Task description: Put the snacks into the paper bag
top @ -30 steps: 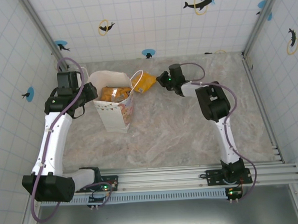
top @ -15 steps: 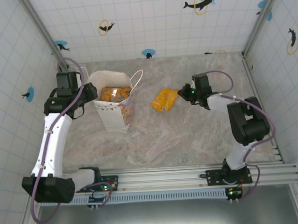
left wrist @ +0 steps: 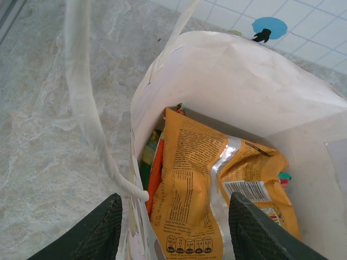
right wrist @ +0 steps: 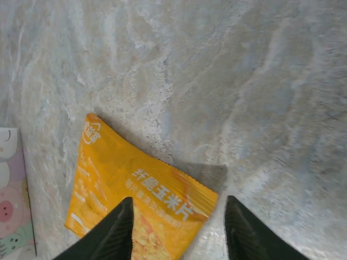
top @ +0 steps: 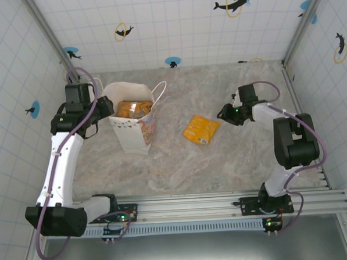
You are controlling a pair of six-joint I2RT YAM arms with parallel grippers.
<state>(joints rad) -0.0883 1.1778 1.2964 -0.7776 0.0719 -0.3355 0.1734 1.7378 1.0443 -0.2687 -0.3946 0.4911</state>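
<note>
While the paper bag (top: pixel 134 134) stands at the table's 10 o'clock, one orange packet (top: pixel 201 129) lies flat at its 3 o'clock.
Both are open and empty: left gripper (top: pixel 106 107) over the bag's mouth, right gripper (top: pixel 224 113) at the packet's 2 o'clock — flat foil may slip a pinch.

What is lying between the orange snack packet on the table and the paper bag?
Nothing visible: bare table separates the orange snack packet from the paper bag. The bag's loop handle rises on that side of its open mouth.
</note>
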